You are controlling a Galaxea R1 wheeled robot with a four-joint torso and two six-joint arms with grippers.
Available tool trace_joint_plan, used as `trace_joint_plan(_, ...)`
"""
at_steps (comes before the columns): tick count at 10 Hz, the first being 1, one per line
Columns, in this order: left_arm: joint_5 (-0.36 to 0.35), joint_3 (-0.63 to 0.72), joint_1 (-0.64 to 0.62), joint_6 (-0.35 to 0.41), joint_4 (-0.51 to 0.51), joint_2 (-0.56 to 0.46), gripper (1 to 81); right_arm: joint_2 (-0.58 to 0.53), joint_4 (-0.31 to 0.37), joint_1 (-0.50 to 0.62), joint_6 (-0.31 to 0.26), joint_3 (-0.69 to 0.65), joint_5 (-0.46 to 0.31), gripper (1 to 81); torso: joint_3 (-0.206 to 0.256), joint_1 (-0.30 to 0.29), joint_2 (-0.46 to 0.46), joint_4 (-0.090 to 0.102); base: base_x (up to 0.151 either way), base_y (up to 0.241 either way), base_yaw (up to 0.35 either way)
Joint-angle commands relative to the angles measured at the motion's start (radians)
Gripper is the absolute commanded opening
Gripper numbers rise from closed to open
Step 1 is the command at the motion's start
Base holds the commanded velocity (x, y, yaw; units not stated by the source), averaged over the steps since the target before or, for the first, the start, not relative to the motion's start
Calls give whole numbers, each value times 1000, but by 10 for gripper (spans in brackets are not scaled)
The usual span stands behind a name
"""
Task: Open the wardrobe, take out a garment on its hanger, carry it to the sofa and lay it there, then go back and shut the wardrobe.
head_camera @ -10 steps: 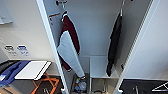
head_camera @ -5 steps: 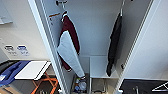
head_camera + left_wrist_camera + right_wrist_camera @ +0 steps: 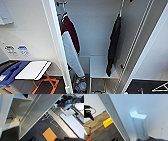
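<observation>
The wardrobe [image 3: 100, 30] is standing wide open, both doors swung out, so that first step looks done. Inside, the black garment [image 3: 113, 46] is hanging on its hanger [image 3: 120, 12] by the right-hand wall, its hem dangling over the white inner shelf [image 3: 98, 66]. The maroon-and-white garment [image 3: 71, 45] is hanging just inside the left door [image 3: 56, 45]. Nothing is being lifted out yet. The right wrist view is looking close along a door face at a small white handle [image 3: 139, 126]. Both grippers' jaws are standing open. Taking, carrying to the sofa, laying and closing are all left.
</observation>
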Motion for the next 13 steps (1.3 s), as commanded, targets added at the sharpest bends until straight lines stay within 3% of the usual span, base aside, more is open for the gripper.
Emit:
trace_joint_plan(1, 40, 46, -69, 3, -9, -17, 811, -14, 28, 46, 20, 84, -65, 811, 0, 0, 0, 0, 0, 0, 0)
trace_joint_plan(4, -2, 32, -58, 1, -14, -20, 811, -31, 28, 32, 22, 72, -54, 811, 0, 0, 0, 0, 0, 0, 0)
trace_joint_plan(9, -3, -11, -36, 1, -15, -8, 811, -94, 44, -40, 25, -29, 61, 811, 1, -1, 0, 0, 0, 0, 0)
trace_joint_plan(13, -3, -74, -9, 1, -9, 46, 811, -97, 47, -104, 42, -238, 140, 811, 1, -2, -1, 0, 0, 0, 0)
